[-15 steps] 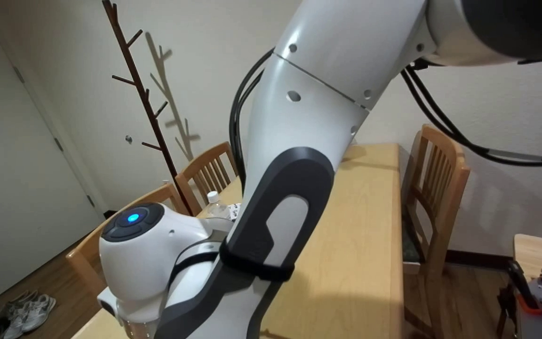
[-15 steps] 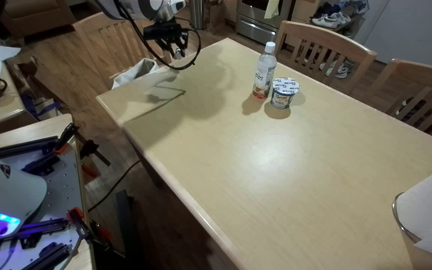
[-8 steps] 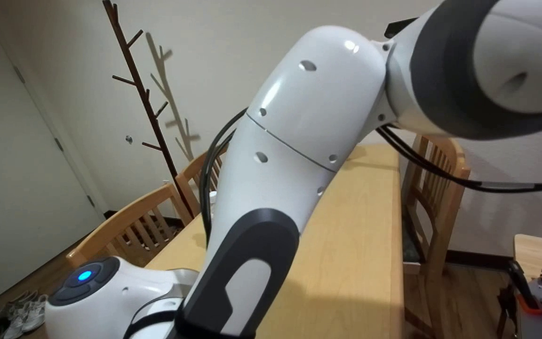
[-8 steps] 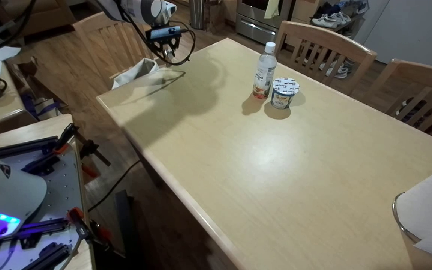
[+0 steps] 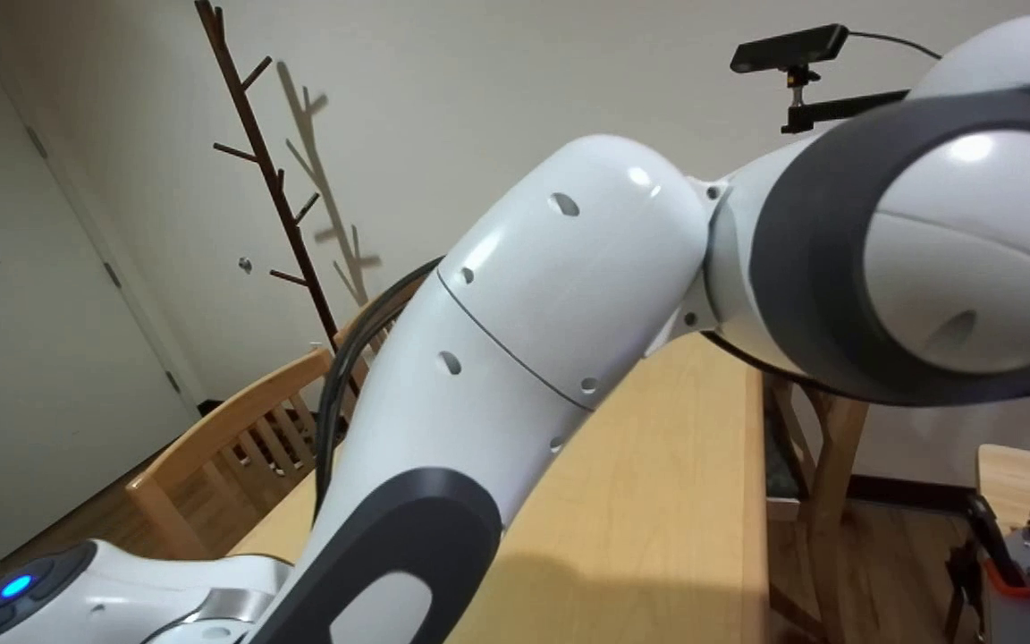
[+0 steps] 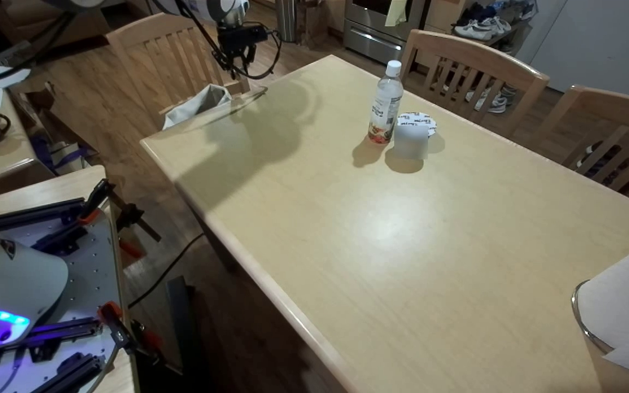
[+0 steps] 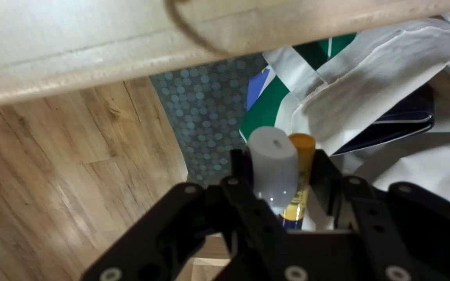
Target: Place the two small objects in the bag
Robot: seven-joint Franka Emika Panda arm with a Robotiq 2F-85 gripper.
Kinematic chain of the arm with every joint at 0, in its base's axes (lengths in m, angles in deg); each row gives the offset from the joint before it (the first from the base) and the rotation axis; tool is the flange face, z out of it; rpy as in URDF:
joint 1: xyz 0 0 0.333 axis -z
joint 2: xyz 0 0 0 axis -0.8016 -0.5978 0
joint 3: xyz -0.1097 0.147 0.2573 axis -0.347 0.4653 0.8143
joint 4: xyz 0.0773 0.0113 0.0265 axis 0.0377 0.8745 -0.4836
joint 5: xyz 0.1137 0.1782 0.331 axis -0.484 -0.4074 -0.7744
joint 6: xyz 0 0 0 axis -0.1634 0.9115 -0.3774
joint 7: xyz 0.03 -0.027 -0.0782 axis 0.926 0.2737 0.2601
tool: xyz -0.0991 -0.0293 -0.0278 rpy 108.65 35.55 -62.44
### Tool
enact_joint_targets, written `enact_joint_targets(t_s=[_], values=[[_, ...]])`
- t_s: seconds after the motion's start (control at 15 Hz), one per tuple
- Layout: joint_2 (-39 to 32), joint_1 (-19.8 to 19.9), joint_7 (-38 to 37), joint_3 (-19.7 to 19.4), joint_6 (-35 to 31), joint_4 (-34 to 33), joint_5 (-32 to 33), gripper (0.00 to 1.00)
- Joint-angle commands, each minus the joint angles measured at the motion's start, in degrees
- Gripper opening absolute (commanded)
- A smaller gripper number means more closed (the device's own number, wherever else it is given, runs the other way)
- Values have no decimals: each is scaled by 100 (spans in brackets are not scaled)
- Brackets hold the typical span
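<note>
In the wrist view, wood flooring (image 7: 53, 175) gives way to a dotted chair seat (image 7: 205, 113), then the gripper (image 7: 279, 158), parted no wider than the white round-ended object (image 7: 274, 168) and orange-capped tube (image 7: 304, 175) it pinches together, then the open cloth bag (image 7: 354, 89) on that seat.

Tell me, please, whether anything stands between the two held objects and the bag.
Nothing separate visibly blocks them: in the wrist view, the white object and orange-topped tube appear beside the opening of the bag. Only its cloth rim seems to come between; the table lies to one side.
</note>
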Motion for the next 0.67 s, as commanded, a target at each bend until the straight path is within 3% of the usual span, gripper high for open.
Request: enact_joint_targets(t_s=[0.0, 0.27, 0.6], values=[[-256, -303, 983, 103, 565, -597, -148, 19], [-416, -580, 1825, 297, 851, -649, -364, 19], [-467, -756, 1777, 350, 990, -429, -435, 19]])
